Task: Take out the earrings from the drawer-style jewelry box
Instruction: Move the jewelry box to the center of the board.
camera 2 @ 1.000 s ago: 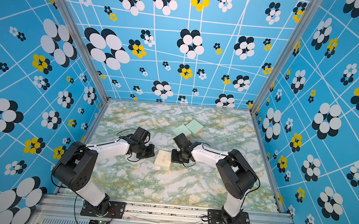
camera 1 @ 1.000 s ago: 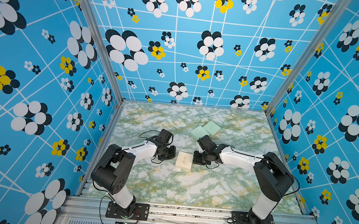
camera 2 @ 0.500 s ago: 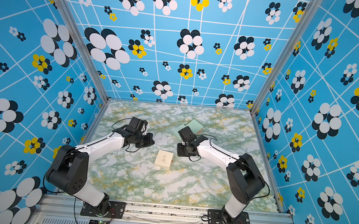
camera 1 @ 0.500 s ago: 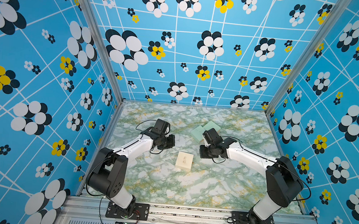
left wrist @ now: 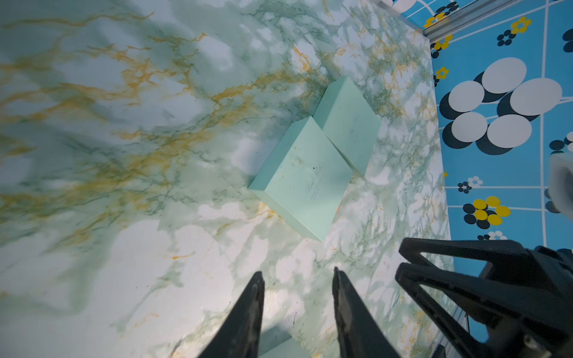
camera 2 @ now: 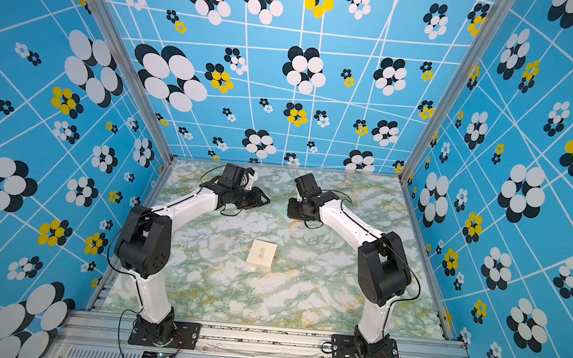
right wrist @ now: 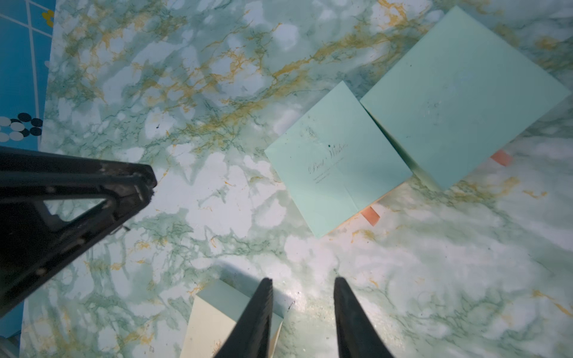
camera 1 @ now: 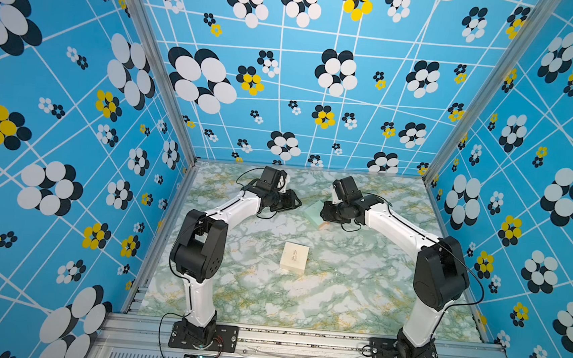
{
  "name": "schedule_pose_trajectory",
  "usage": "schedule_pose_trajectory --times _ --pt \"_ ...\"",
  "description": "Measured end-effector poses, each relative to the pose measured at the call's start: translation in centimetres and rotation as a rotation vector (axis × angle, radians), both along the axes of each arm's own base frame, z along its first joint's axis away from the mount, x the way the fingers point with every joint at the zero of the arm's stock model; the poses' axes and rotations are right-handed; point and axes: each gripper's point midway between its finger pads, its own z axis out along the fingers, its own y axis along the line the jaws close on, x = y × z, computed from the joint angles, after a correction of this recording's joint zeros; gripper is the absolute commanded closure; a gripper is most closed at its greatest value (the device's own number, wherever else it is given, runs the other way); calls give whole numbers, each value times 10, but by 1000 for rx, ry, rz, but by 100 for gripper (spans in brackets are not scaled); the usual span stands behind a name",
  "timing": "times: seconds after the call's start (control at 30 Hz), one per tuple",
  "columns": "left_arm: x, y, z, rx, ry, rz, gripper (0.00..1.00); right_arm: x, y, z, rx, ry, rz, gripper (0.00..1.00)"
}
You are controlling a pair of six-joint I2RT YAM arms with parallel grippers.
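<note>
Marble-patterned vinyl in green and gold fills my screens as both arms hang over the rear half of the table [camera 1: 268, 297]. The left gripper [left wrist: 297, 274] stands part-way open with nothing between its fingers. The right gripper [right wrist: 302, 280] shows the same narrow gap and is also empty.

I can find the earrings in no view. Every box looks closed, so I judge them to be shut away inside one, with the real work not yet begun: a drawer has to be pulled, then the tiny pieces lifted out.

Three boxes are candidates. The cream box [camera 1: 294, 257] sits alone mid-table, well apart from both arms in both top views. The lettered mint box [right wrist: 338, 161] and the second mint box [right wrist: 465, 96] lie edge to edge towards the back. A salmon tab [right wrist: 370, 216] pokes from under the first and another tab [right wrist: 500, 158] from under the second. I read these as drawer pulls.

Room is generous around the cream box, with bare marble on all sides. The mint pair is tighter: they touch each other, the right arm hides most of them from above, and the patterned back wall [camera 1: 316, 136] is near. The two grippers face each other closely there, so I would move one arm at a time.
</note>
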Motion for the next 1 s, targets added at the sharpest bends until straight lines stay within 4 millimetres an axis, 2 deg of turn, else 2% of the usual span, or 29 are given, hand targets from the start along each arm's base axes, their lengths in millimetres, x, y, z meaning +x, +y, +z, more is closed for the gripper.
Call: schedule_pose_trajectory --times 0.17,0.27,0.4,0.53,0.83,1.0 --pt "28 -11 -14 -39 7 -3 60 12 -7 -20 20 47 -54 62" --pt "40 -14 -24 -63 10 -4 60 19 -13 -24 44 57 -89 61" --pt "46 -18 -36 -83 24 -6 61 28 -20 -27 73 61 -128 61" --pt "49 -22 -43 -100 34 -8 61 35 -22 -39 89 79 -150 61" --pt "62 -27 -40 -121 3 -6 62 37 -18 -65 94 121 -148 61" --pt "68 -30 -59 -124 17 -3 62 37 -21 -70 79 124 -157 61"
